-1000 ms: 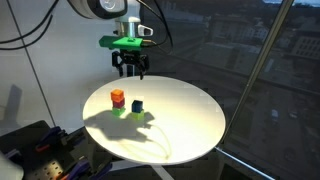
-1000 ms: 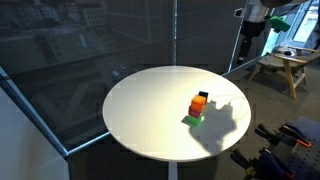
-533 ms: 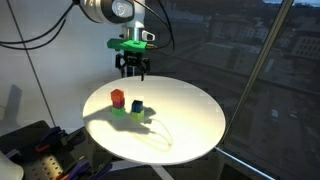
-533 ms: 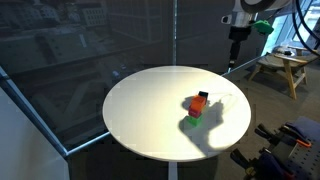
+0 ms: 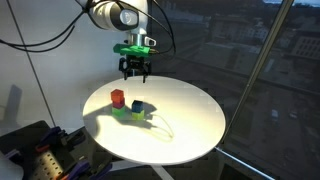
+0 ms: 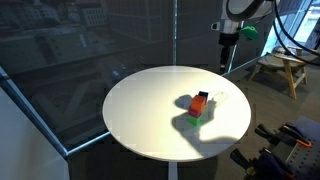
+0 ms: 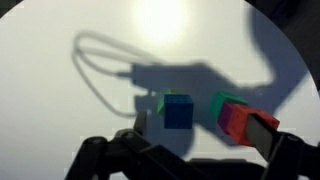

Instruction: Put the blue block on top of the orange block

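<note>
Green cube [image 7: 221, 104] — under the red block.

Open air is surrounding the jaws; beneath them, the blue block [image 7: 179, 110] and orange block [image 7: 243, 122] are standing near each other.

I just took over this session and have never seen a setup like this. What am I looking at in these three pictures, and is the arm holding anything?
It is one robot arm ending in a two-fingered gripper. Two pictures come from cameras standing outside the robot, looking at the round white table from different places. The third comes from a camera on the wrist, looking down past the fingers. On the table sit a blue block and an orange block, apart from each other, with green pieces beneath them. The gripper hangs above the table, open and empty, so nothing is held.
</note>
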